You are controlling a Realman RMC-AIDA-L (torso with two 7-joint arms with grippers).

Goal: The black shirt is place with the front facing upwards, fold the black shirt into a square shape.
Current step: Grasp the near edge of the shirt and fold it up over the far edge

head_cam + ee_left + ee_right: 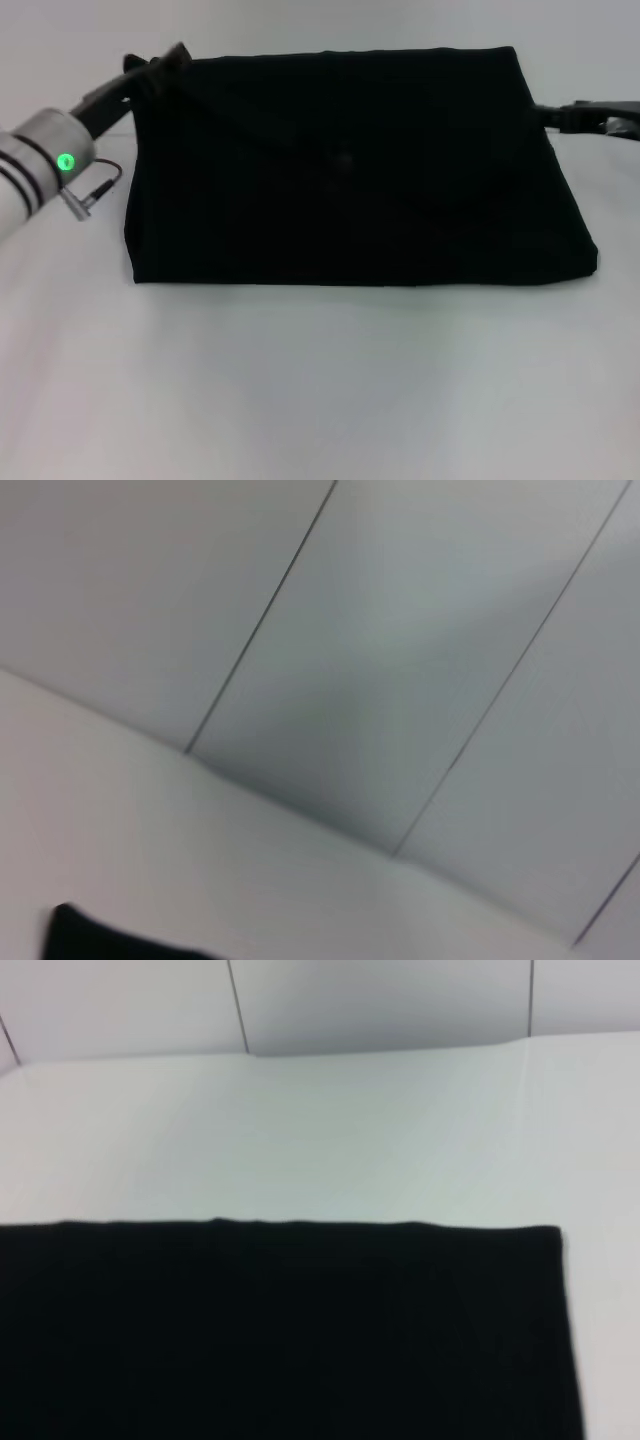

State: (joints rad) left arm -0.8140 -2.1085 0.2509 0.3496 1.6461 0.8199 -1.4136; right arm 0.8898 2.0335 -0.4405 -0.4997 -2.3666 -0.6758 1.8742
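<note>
The black shirt (350, 170) lies folded into a wide, roughly rectangular block on the white table (320, 390). No lettering or label shows. My left gripper (160, 65) is at the shirt's far left corner, well above the fabric. My right gripper (560, 115) is at the shirt's right edge, near its far right corner. The right wrist view shows the black shirt (280, 1330) with a straight edge and one square corner. In the left wrist view, only a small tip of black fabric (90, 942) appears.
Bare white table surface (300, 400) stretches in front of the shirt. The left arm's silver wrist with a green light (45, 165) hangs over the table's left side. A pale panelled wall (400, 630) stands behind the table.
</note>
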